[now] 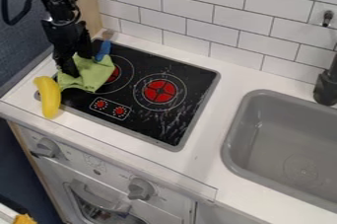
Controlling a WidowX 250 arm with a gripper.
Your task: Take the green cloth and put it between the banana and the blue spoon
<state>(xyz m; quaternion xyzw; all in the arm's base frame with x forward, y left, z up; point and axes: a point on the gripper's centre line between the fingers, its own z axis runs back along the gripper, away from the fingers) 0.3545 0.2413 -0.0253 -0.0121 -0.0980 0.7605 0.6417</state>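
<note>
White toy oven (99, 168) stands below the cooktop (148, 125). Green cloth (96, 73) lies between banana (49, 97) and blue spoon (103, 50); black gripper (78, 66), fingers apart, is over the cloth, its hold unclear.

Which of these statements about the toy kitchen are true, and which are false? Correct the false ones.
1. The cloth lies between the banana and the blue spoon. True.
2. The banana lies in the sink. False: it lies at the edge of the stove, beside the cloth.
3. The gripper is down at the cloth. True.
4. The cloth covers the knobs on the oven front. False: it lies on the stove top, above the oven front.
5. The tap stands beside the sink. True.
6. The cloth is red. False: it is green.
</note>
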